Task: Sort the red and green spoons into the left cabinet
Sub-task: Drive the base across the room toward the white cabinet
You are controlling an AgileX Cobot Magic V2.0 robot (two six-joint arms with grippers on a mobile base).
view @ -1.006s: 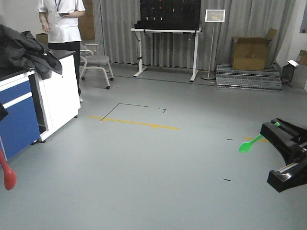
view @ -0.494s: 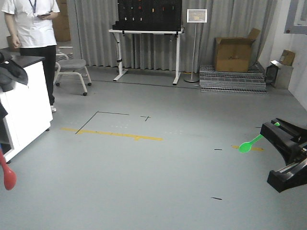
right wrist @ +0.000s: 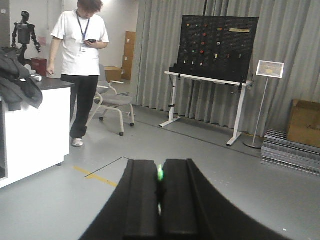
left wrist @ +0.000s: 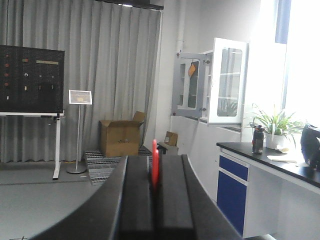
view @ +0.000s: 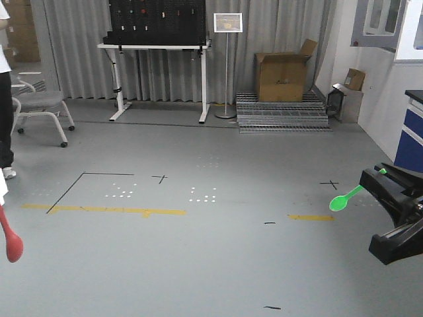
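Left gripper point(left wrist: 154, 161) pinches the red spoon point(view: 11, 243); right gripper point(right wrist: 160, 166) pinches the green spoon point(view: 344, 201).

grey floor point(view: 198, 264) | grey curtains point(view: 271, 26) | black pegboard point(view: 156, 20) | cardboard box point(view: 283, 79)

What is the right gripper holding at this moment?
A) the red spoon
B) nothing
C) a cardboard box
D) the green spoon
D: the green spoon juts from the right gripper, its handle pinched between the shut fingers; the red spoon is in the left gripper.
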